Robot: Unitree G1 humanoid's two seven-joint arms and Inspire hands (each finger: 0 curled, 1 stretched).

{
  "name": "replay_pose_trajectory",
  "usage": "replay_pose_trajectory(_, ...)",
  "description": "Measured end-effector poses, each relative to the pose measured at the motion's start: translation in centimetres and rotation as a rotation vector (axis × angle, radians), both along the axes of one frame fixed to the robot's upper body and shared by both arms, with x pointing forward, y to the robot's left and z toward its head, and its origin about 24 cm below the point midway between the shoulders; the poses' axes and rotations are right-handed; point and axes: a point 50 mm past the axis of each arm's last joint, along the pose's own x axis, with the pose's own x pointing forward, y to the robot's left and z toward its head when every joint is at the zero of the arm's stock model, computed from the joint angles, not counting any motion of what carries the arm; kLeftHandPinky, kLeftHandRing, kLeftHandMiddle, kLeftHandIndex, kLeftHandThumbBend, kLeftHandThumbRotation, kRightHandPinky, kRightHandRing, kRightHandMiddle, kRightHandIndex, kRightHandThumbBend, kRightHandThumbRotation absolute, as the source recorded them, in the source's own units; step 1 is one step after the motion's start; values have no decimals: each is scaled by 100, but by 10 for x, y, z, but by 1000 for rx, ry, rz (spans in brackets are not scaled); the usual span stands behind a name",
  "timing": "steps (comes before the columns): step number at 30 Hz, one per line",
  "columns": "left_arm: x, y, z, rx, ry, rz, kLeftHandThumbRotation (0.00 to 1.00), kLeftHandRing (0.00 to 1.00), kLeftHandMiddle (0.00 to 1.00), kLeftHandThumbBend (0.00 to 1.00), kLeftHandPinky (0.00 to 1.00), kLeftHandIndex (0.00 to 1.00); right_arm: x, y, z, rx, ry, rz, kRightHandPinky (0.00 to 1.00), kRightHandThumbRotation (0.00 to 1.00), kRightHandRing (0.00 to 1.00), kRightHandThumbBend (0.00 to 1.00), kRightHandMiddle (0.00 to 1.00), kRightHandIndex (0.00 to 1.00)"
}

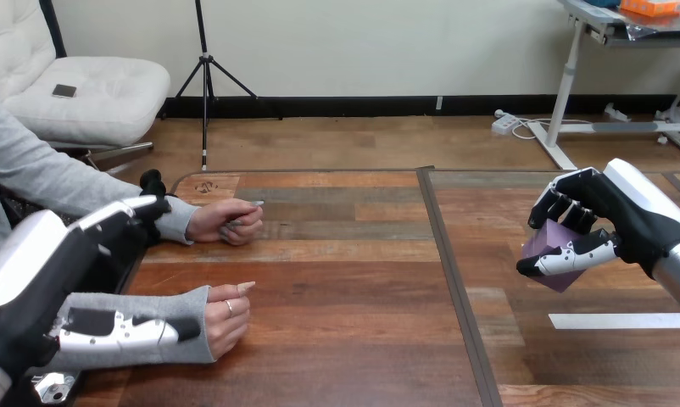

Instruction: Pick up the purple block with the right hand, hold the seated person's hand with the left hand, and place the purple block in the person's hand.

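Note:
My right hand [633,216] hangs above the table's right part, shut on the purple block [550,254], which shows between its fingers and thumb. The seated person rests two loosely curled hands on the table at the left: a farther hand [226,222] and a nearer hand [228,318]. My left hand [74,263] sits open at the left edge between their two forearms. Its thumb [120,332] lies along the grey sleeve of the nearer forearm, and its fingers [146,208] reach toward the farther wrist. No finger is curled round either wrist.
A dark seam [455,280] runs down the wooden table between the person's hands and my right hand. A white tape strip [621,320] lies on the table under my right forearm.

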Motion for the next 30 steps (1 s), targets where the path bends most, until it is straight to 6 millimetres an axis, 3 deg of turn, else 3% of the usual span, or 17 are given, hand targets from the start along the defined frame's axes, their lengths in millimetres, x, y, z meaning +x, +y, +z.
replay_pose_trajectory(12,3,2,-2,89,154,-6,25,82,86,100,67,86,0,0,0,0,-2,2,39,0,41,82,44,44)
replay_pose_trajectory(30,8,-1,-6,126,236,-19,9,81,84,100,71,84,0,0,0,0,-1,3,39,0,40,82,44,44)
